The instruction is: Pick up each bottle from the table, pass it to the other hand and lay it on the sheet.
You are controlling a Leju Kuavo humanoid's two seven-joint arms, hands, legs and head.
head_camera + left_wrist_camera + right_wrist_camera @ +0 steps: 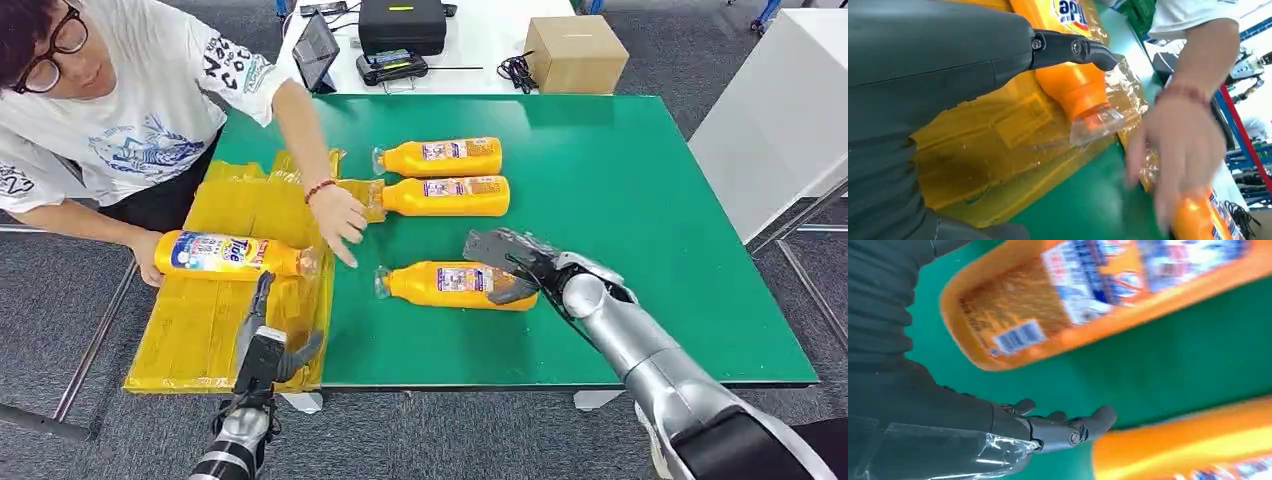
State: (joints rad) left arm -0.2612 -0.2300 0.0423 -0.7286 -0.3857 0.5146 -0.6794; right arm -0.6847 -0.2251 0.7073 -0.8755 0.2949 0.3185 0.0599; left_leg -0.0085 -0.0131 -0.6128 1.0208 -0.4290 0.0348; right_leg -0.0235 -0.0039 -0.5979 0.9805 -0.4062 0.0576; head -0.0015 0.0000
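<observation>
1. The right hand point(510, 262) hangs over the base end of the nearest bottle point(455, 285) on the green table point(650, 200), fingers spread and straight, holding nothing — whether they touch the bottle I cannot tell.
2. Beyond that hand lie two more bottles on the table: the middle bottle point(445, 196) and the far bottle point(440, 157), both on their sides with caps pointing toward the sheet.
3. The left hand point(268, 345) is raised over the near part of the yellow sheet point(200, 330), fingers apart and holding nothing.
4. Just ahead of the left hand's fingers a fourth bottle point(230, 254) lies on the sheet — its clear cap points toward the table.
5. A person's hand point(340, 215) reaches across beside the middle bottle's cap; their other hand point(148, 258) rests at the base of the bottle on the sheet.
</observation>
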